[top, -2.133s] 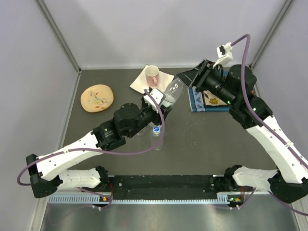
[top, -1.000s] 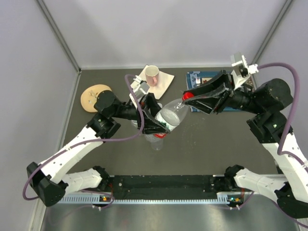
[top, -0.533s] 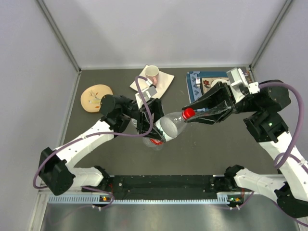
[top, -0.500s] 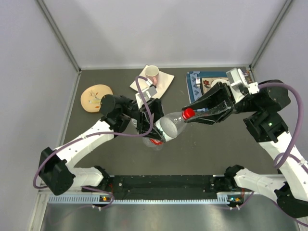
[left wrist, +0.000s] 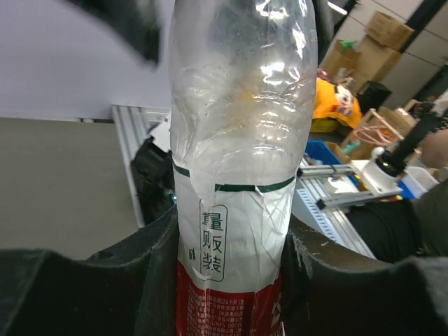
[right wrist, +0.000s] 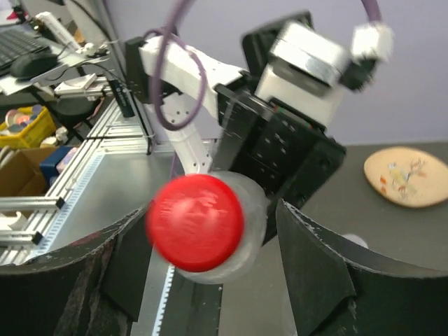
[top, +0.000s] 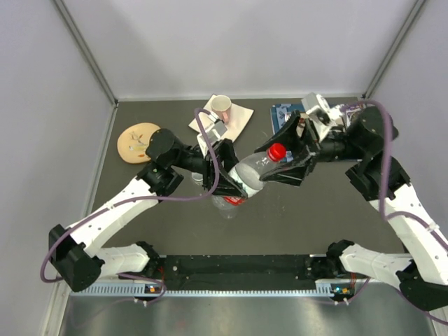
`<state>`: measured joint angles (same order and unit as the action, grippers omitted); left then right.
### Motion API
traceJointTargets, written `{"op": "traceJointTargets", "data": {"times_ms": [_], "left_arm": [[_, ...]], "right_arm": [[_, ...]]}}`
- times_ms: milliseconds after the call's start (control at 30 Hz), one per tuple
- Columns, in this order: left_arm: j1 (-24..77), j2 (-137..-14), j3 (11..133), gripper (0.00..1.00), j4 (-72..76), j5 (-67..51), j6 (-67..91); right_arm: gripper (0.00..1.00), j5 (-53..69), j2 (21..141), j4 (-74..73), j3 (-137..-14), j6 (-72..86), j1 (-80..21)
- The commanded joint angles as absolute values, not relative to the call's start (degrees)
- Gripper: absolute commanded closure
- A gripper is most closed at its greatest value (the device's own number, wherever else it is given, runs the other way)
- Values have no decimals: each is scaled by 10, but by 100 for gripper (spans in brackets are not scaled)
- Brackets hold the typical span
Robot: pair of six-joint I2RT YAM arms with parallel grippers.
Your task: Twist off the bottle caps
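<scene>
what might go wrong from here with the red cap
The red cap sits off-centre between the open fingers of the right tool, nearer one; closing could shove the neck sideways. The left tool holds the thin bottle only by its label, tilted; twisting the cap may spin or crumple it.

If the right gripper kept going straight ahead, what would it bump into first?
Most likely the red cap. It sits right between the right gripper's open fingers, on the bottle that the left gripper holds.
</scene>
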<state>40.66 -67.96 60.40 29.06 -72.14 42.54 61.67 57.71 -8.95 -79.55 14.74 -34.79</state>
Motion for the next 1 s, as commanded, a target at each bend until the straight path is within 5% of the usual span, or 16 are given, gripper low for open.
{"op": "traceJointTargets", "data": {"times_ms": [0,200,667,967], "left_arm": [[406,-652,634,75,231,-650,344],[407,-642,646,76,141,-594,273],[521,-618,671,67,-25,-86,48],[592,-633,665,69,-11,167,11]], "right_arm": [[28,548,595,-156,-813,164,-352],[1,486,589,-156,-843,192,-352],[1,138,577,-219,-908,329,-371],[1,40,597,-264,-911,355,-375]]}}
